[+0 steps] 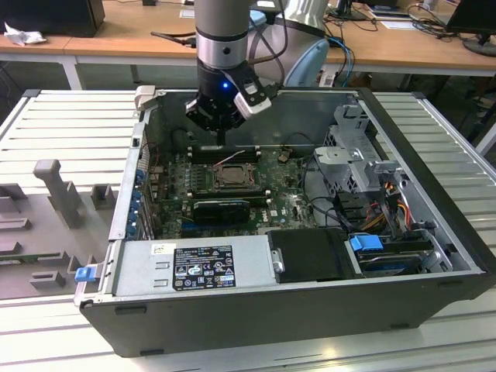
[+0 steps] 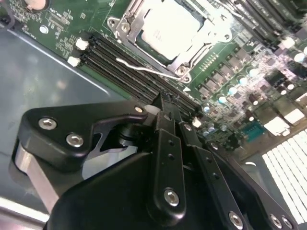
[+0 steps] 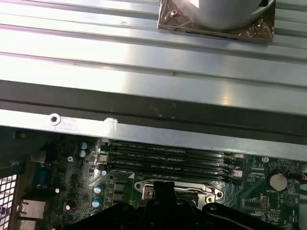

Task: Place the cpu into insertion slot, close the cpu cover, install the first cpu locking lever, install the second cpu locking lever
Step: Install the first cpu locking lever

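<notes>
I hold the gripper [image 2: 160, 103] over the memory slots [image 2: 129, 72], fingers pinched together on nothing. The cpu [image 2: 168, 28] sits in the insertion slot [image 1: 230, 177], under the cpu cover [image 2: 189, 57]. Descending off-line could snag a locking lever [image 2: 144, 68].

Wooden desks [image 1: 155, 31] behind, perhaps strewn with cables; ribbed metal table [image 1: 62, 124] below.
</notes>
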Robot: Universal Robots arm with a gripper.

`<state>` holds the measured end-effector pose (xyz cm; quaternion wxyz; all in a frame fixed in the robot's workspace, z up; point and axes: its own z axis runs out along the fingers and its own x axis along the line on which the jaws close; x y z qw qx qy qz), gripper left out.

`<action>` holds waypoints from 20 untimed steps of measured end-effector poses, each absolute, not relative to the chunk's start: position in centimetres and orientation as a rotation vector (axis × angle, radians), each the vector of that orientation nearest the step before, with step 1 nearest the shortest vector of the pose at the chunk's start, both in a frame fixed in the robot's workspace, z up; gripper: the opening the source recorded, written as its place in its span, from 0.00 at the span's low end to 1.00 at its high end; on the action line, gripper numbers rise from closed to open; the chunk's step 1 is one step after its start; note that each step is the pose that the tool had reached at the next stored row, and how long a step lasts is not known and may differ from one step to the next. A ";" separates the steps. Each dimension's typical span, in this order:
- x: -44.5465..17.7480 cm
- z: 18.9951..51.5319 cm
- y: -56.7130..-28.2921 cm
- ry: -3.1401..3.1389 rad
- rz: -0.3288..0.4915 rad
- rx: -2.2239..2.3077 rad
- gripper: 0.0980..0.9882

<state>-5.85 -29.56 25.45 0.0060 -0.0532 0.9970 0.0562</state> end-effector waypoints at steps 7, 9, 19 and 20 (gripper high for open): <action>-5.0 24.3 -29.5 3.113 0.175 -0.151 0.01; -4.9 24.1 -29.4 3.112 0.175 -0.143 0.01; -3.3 22.4 -29.1 3.112 0.175 -0.137 0.01; -3.2 22.4 -29.1 3.112 0.175 -0.137 0.01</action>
